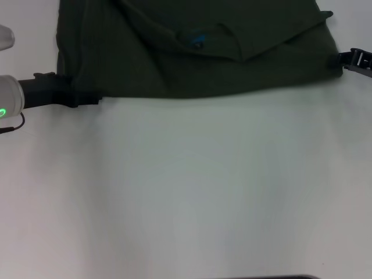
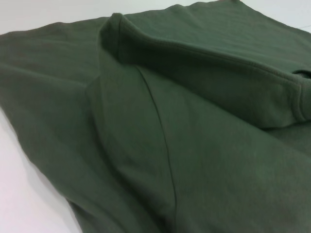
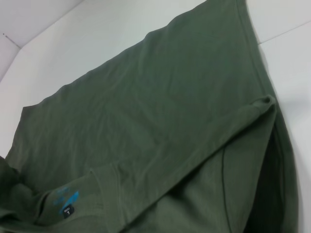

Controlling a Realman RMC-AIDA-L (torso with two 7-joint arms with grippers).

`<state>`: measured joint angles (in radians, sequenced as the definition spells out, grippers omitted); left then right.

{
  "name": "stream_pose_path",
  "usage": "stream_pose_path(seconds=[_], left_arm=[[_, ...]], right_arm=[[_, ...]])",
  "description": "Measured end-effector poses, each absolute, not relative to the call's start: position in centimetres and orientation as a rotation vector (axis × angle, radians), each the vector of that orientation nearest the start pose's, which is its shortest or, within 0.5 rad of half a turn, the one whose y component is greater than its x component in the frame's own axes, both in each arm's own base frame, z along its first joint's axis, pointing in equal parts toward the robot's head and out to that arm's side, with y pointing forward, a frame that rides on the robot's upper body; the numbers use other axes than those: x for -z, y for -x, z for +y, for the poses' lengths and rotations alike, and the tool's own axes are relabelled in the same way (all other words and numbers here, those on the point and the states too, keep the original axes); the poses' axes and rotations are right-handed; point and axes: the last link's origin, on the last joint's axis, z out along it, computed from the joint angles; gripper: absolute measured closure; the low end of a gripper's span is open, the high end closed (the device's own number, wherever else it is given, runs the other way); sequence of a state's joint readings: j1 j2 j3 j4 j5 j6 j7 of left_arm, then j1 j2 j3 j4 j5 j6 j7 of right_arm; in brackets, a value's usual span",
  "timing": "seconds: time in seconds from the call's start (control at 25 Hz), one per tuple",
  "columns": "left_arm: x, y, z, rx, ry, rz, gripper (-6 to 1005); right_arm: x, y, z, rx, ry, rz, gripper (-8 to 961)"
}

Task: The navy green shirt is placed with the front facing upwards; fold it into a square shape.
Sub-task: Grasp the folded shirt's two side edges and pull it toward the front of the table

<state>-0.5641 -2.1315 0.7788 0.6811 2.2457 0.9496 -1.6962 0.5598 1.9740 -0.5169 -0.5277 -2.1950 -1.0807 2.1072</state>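
Note:
The navy green shirt (image 1: 192,58) lies at the far side of the white table (image 1: 192,186), partly folded, with layers doubled over and its near edge straight. Its blue neck label (image 1: 197,40) peeks out by the collar. My left gripper (image 1: 90,100) sits at the shirt's near left corner, against the cloth edge. At the shirt's right edge is my right gripper (image 1: 343,59), touching the fabric. The left wrist view is filled with folded shirt (image 2: 170,136) and a sleeve hem. In the right wrist view the shirt (image 3: 160,121) lies spread out, with the neck label (image 3: 68,206) showing.
Bare white tabletop stretches from the shirt's near edge toward me. A pale rounded object (image 1: 4,38) shows at the far left border. A dark strip (image 1: 273,277) marks the table's front edge.

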Motion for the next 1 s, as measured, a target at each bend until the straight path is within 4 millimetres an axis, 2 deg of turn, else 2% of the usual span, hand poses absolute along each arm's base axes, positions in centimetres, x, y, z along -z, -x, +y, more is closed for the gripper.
stream_pose_path(seconds=[1.0], left_arm=[[1.82, 29.89, 37.97, 0.165, 2.408, -0.901, 127]], right_arm=[[-4.77, -35.33, 37.29, -0.543, 1.897, 1.608, 910]])
